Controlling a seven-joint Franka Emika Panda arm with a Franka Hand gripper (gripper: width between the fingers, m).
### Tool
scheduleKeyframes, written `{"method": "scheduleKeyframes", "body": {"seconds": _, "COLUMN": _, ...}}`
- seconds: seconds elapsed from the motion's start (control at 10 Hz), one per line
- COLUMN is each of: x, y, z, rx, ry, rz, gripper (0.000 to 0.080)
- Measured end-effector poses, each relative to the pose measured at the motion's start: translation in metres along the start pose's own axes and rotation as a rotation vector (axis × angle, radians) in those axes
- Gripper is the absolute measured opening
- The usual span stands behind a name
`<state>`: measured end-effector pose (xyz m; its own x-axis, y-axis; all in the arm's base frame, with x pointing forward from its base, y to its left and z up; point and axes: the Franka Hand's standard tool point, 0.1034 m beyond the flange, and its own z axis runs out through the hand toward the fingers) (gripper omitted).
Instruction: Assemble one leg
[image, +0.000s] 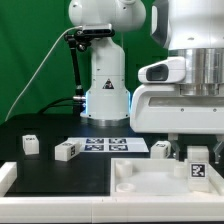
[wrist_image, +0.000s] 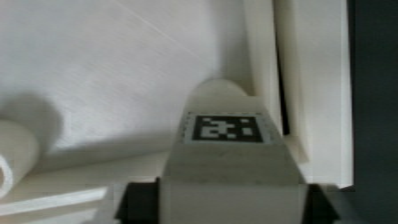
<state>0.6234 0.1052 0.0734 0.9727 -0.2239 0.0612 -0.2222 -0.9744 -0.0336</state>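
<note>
My gripper (image: 195, 146) hangs at the exterior view's right and is closing on a leg (image: 198, 165), a white block with a black-and-white tag. The leg is upright over the right corner of the large white tray-like board (image: 140, 185). In the wrist view the leg (wrist_image: 226, 140) fills the middle, its tag facing the camera, and dark fingers (wrist_image: 146, 196) are on both its sides. Below it lie the board's floor and raised rim (wrist_image: 285, 80). I cannot tell whether the leg's lower end touches the board.
Three more loose legs lie on the black table: one at the left (image: 30, 144), one beside it (image: 67, 150), one near the gripper (image: 162, 150). The marker board (image: 113, 145) lies in front of the robot base (image: 105, 95). A white block (image: 6, 176) sits at the front left.
</note>
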Motion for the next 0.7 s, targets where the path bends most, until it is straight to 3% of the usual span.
{"method": "scheduleKeyframes", "body": {"seconds": 0.4, "x": -0.0004, "y": -0.0005, "z": 0.0002, "rx": 0.003, "ry": -0.002, "rz": 0.231, "gripper": 0.029}}
{"method": "scheduleKeyframes", "body": {"seconds": 0.7, "x": 0.0, "y": 0.0029, "z": 0.0009, "rx": 0.044, "ry": 0.013, "rz": 0.575, "gripper": 0.0291}}
